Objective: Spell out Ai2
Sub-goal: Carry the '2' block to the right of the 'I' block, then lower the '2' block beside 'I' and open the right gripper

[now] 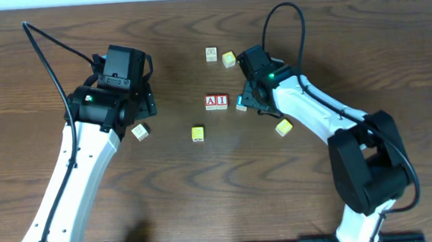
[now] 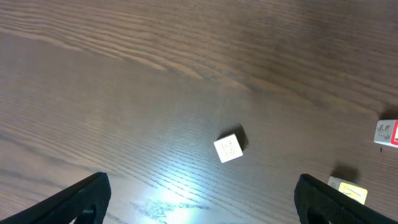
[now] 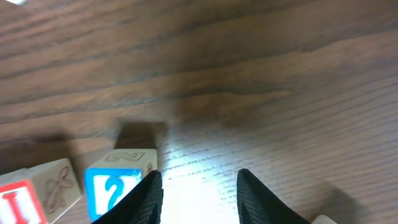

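1. Your right gripper (image 3: 198, 177) is low over the table (image 1: 362, 34). Its fingers (image 3: 148, 198) are apart with bare wood between them, clamped on nothing.
2. The "2" cube (image 3: 118, 186) sits outside that gap, at 9 o'clock of the nearer finger in the wrist view. You can't tell whether they touch.
3. Overhead, the "A" cube (image 1: 211, 101) and "I" cube (image 1: 221, 101) sit mid-table, touching, with A at 9 o'clock of I.
4. The "2" cube lies just beside I at about 3 o'clock, turned slightly out of line.
5. Your left gripper (image 2: 205, 193) has its fingers spread wide and empty, with a pale cube (image 2: 229, 149) on the wood at 12 o'clock of them.
6. One yellow cube (image 1: 198, 134) is at 7 o'clock of A, and another yellow one (image 1: 283, 127) is at 4 o'clock of the "2".
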Motion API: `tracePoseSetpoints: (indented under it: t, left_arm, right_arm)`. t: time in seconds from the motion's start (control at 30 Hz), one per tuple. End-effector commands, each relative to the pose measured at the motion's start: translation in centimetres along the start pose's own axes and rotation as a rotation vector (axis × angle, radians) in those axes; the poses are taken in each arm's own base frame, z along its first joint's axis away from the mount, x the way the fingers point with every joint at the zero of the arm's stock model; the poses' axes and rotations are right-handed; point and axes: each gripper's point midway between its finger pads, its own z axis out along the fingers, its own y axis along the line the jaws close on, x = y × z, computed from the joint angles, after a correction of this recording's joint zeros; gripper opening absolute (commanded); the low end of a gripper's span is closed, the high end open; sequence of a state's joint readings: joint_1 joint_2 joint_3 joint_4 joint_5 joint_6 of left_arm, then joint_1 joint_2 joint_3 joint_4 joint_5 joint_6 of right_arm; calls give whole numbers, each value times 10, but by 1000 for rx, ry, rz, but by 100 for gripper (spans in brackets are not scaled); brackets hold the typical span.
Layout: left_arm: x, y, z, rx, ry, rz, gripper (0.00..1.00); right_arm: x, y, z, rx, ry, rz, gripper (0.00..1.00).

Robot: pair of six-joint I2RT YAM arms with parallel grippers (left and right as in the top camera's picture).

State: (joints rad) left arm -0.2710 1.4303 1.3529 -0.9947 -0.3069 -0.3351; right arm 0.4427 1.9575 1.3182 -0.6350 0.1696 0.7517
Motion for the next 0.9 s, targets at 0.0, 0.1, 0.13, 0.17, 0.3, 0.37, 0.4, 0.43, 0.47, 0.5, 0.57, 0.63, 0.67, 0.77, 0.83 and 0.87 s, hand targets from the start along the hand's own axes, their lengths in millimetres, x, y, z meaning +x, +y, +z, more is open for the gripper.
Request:
tracePoseSetpoints:
  t: [0.0,0.1,0.13,0.17,0.3,0.37,0.4,0.43,0.47,0.5,0.57,0.63,0.67,0.77,0.83,0.87]
  left_arm:
    - [-6,4,-5,-8,-23,3,95]
    - [-6,4,-5,-8,-23,3,95]
    - [-6,4,-5,-8,-23,3,95]
    - [-6,4,-5,-8,-23,3,95]
    - [-6,4,-5,-8,-23,3,95]
    - [-6,4,-5,-8,-23,3,95]
    - [-6,4,-5,-8,-23,3,95]
    - [-6,4,-5,-8,-23,3,95]
    - [-6,4,-5,-8,-23,3,95]
    - [-6,4,-5,-8,-23,3,95]
    - [-6,4,-5,-8,-23,3,95]
    - [-6,4,-5,-8,-23,3,95]
    - [-6,4,-5,-8,-23,2,95]
    - [-6,4,-5,-8,-23,3,95]
    - [-6,4,-5,-8,-23,3,95]
    - [-6,4,-5,-8,-23,3,95]
  right_arm:
    - [7,0,12,15,25,9,39]
    - [8,1,14,12,29,9,40]
    - [8,2,15,8,29,9,39]
    - [7,3,16,3,26,10,40]
    - [2,10,16,-26,6,3,40]
    - [1,14,16,-49,3,-5,41]
    - [2,16,15,-58,10,-5,41]
    - [2,17,15,-63,13,-5,41]
    - [2,17,15,-64,14,-5,41]
    - [3,17,15,-64,15,-5,41]
    - [3,18,15,-65,13,-6,41]
    - [3,18,15,-65,13,-6,41]
    - [2,18,15,-66,12,-6,41]
    - [-1,23,15,-82,-6,-10,41]
    - [-5,26,14,-96,-21,-23,41]
    - [-6,27,14,-99,-25,-24,41]
